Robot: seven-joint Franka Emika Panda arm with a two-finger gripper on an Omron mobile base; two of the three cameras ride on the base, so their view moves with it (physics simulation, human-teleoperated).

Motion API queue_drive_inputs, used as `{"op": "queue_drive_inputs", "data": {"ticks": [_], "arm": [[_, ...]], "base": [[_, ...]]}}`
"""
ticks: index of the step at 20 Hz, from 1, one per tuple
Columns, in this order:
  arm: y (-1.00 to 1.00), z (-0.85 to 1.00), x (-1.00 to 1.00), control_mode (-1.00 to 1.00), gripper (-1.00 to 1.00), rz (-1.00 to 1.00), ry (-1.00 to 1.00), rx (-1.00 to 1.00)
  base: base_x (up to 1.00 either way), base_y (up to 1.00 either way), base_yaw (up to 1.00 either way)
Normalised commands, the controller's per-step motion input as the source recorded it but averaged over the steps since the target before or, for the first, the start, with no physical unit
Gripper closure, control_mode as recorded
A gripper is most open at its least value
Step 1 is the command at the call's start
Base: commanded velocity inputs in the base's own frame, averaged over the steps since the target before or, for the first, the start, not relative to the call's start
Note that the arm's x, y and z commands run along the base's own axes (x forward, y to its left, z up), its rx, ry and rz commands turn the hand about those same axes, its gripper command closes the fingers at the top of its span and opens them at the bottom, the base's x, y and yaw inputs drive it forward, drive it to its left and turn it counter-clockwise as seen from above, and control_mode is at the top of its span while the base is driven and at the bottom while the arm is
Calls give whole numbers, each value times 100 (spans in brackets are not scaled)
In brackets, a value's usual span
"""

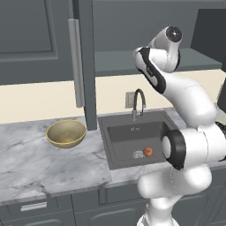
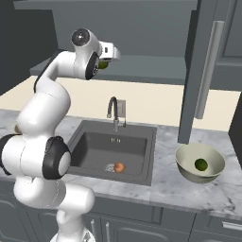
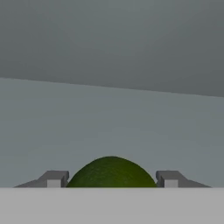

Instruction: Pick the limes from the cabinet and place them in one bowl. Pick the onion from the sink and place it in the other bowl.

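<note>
Gripper [image 3: 112, 179] reaches into the open cabinet [image 2: 142, 28], just above its grey shelf [image 2: 146, 66]. Its 2 fingertips [image 3: 54, 178] stand apart, 1 on each side of a dark green lime [image 3: 111, 172]. Whether they press on the fruit or merely flank it cannot be told. That lime is round, so it has no long axis and points no particular way. From the right base camera it shows as a green patch beside the hand.

A second lime [image 2: 201, 164] lies inside the pale cream-grey bowl [image 2: 185, 166] on the marble counter [image 2: 165, 189], right of the sink [image 2: 94, 146]. The orange-red onion [image 2: 119, 167] sits on the sink floor beside the silver drain [image 2: 109, 167]. A golden-tan bowl [image 1: 66, 133] stands on the counter left of the sink.
</note>
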Motion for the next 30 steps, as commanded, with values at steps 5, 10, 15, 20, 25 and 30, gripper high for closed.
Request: {"op": "queue_drive_inputs", "data": {"ticks": [5, 10, 15, 20, 25, 30], "arm": [[-18, 5, -37, -100, 100, -8, 0, 0], [-18, 3, -36, -100, 100, -9, 0, 0], [-17, 1, -34, -100, 100, -11, 0, 0], [-16, 0, -32, -100, 100, -13, 0, 0], [-16, 0, -32, -100, 100, -13, 0, 0], [-15, 0, -30, -100, 100, -14, 2, 0]], "base": [[0, 0, 0], [0, 0, 0], [0, 0, 0], [0, 0, 0], [0, 0, 0], [0, 0, 0]]}}
